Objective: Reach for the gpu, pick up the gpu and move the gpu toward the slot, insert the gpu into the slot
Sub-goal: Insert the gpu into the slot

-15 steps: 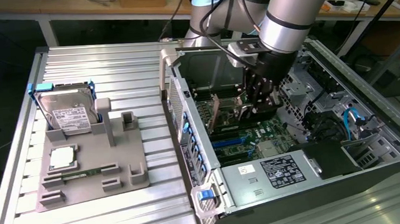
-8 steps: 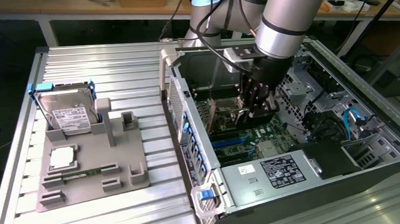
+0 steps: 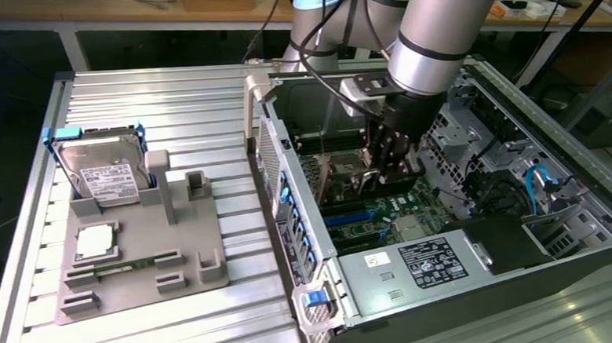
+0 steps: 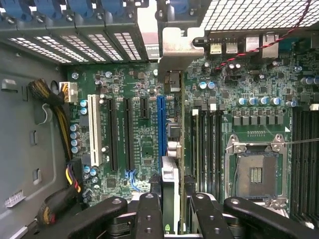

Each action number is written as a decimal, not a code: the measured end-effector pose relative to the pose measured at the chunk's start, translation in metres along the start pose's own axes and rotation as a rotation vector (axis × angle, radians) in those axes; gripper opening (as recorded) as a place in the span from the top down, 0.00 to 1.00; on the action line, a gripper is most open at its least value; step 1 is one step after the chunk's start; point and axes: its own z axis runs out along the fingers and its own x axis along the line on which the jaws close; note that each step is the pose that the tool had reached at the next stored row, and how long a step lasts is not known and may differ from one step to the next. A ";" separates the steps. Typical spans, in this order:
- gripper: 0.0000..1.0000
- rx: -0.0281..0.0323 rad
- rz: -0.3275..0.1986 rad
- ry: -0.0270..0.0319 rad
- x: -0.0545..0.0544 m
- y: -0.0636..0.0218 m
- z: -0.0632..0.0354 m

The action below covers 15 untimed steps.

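We see the gripper (image 4: 174, 221) clamped on the gpu (image 4: 172, 194), which faces us edge-on, upright over the motherboard (image 4: 144, 149). The card runs just beside the blue slot (image 4: 161, 124), between it and the memory slots (image 4: 207, 144). Its silver bracket (image 4: 175, 46) meets the vented rear wall (image 4: 94, 45). The CPU socket (image 4: 254, 172) lies beyond the memory slots. A white slot (image 4: 92, 130) and yellow cables (image 4: 60, 107) lie on the opposite side.

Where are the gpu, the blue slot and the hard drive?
gpu (image 4: 181, 144): wrist view, its thin green board edge.
blue slot (image 4: 161, 124): wrist view, middle of its length.
hard drive (image 3: 111, 182): exterior view, its white label.
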 end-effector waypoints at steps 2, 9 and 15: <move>0.73 0.0000 0.000 0.0000 0.001 0.0006 0.0019; 0.73 0.0000 0.000 -0.0001 0.007 0.0020 0.0052; 0.73 0.0001 0.000 -0.0002 0.010 0.0062 0.0066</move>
